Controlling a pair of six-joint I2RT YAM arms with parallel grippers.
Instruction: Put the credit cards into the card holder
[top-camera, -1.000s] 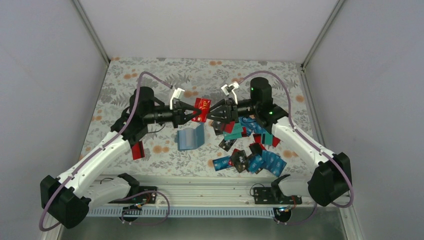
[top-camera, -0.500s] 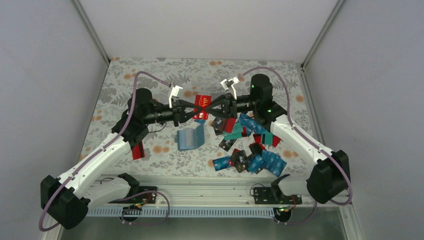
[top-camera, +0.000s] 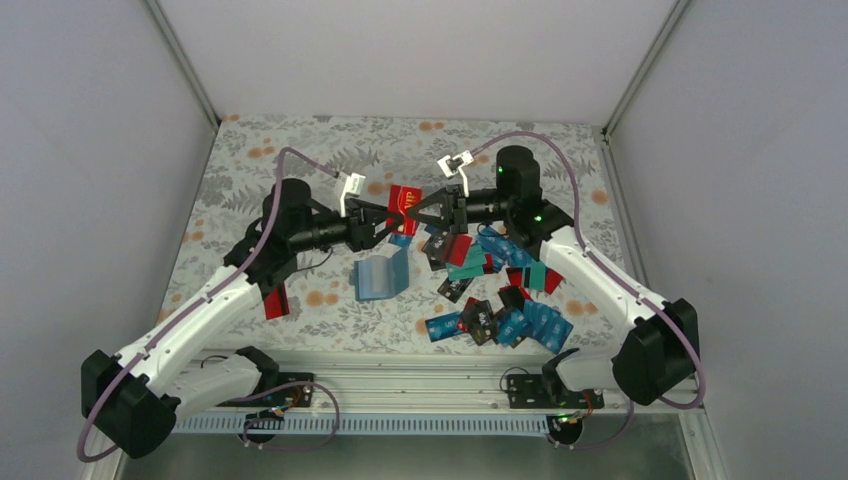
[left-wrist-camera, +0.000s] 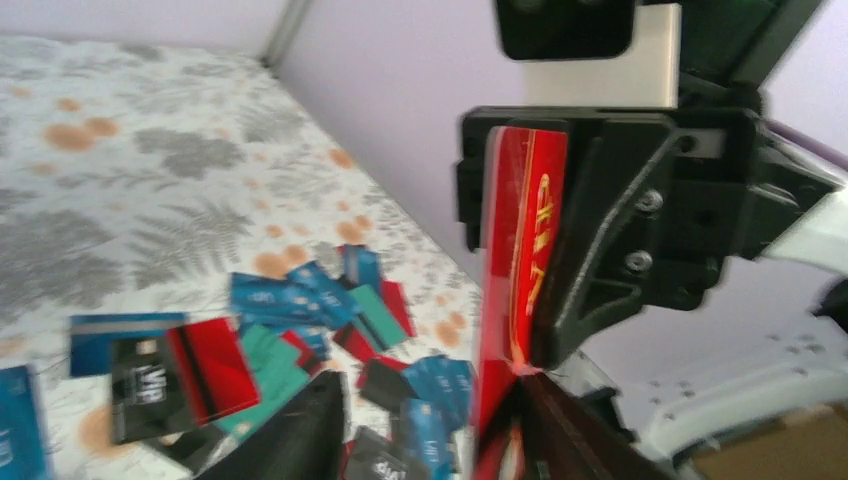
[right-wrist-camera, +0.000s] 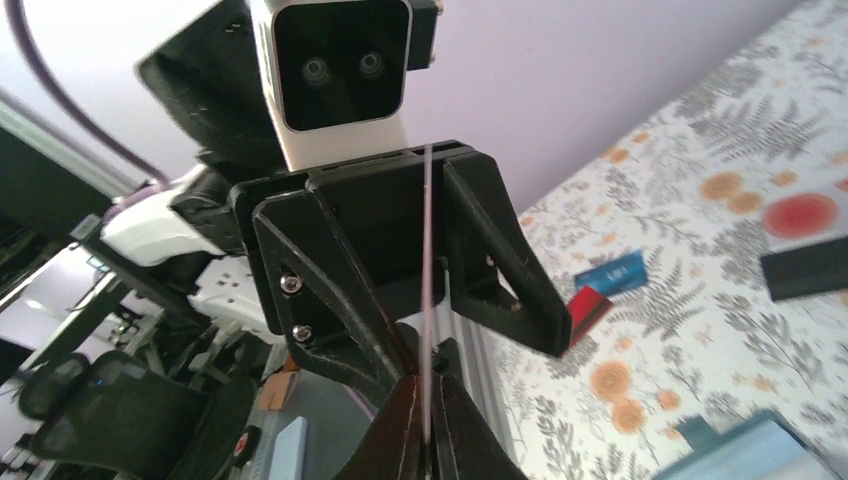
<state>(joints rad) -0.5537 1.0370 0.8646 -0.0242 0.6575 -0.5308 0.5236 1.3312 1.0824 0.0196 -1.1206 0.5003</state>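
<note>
A red credit card (top-camera: 404, 200) hangs in the air between my two grippers, above the table's middle. My right gripper (top-camera: 416, 211) is shut on it; in the right wrist view the card (right-wrist-camera: 427, 250) shows edge-on, pinched at my fingertips (right-wrist-camera: 427, 388). My left gripper (top-camera: 388, 224) faces it with jaws apart, one finger on each side of the card (left-wrist-camera: 520, 240). The teal-blue card holder (top-camera: 381, 276) stands open on the table below them. Several more credit cards (top-camera: 492, 292) lie in a heap to its right.
One red card (top-camera: 276, 300) lies under my left forearm. A blue card (right-wrist-camera: 612, 272) and a red one (right-wrist-camera: 590, 302) lie apart on the floral cloth. White walls enclose the table on three sides.
My left gripper has opened off the red card while my right gripper has closed onto it. Both grippers and the card have edged a little farther back.
</note>
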